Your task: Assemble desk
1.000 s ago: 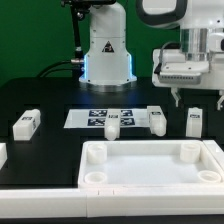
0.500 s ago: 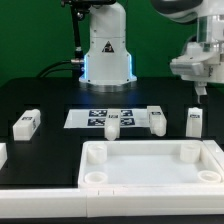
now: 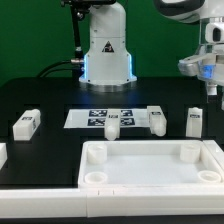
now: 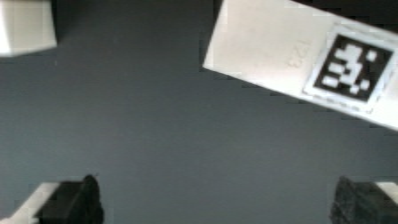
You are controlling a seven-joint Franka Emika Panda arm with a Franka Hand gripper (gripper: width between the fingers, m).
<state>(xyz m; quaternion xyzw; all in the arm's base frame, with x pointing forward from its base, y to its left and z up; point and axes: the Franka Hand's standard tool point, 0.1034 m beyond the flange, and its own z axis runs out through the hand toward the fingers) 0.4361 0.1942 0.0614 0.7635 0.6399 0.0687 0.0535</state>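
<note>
The desk's wide white rimmed panel (image 3: pixel 150 172) lies at the front, with round sockets in its corners. Short white tagged legs stand behind it: one (image 3: pixel 26 123) toward the exterior view's left, two (image 3: pixel 113 126) (image 3: pixel 158 120) by the marker board, and one (image 3: pixel 194 122) toward the right. My gripper (image 3: pixel 211 88) hangs at the right edge, above and behind that right leg. It is open and holds nothing. In the wrist view its dark fingertips (image 4: pixel 71 196) stand wide apart over bare black table, my gripper (image 4: pixel 222 200) empty, with a tagged leg (image 4: pixel 285 55) beyond them.
The marker board (image 3: pixel 95 117) lies flat on the black table behind the panel. The robot's white base (image 3: pixel 107 50) stands at the back centre. Another white piece (image 3: pixel 2 155) shows at the left edge, and a white corner (image 4: pixel 23 28) appears in the wrist view.
My gripper has travelled toward the exterior view's right, from above the right leg to the frame's edge. Its jaws stayed open. The parts have not moved.
</note>
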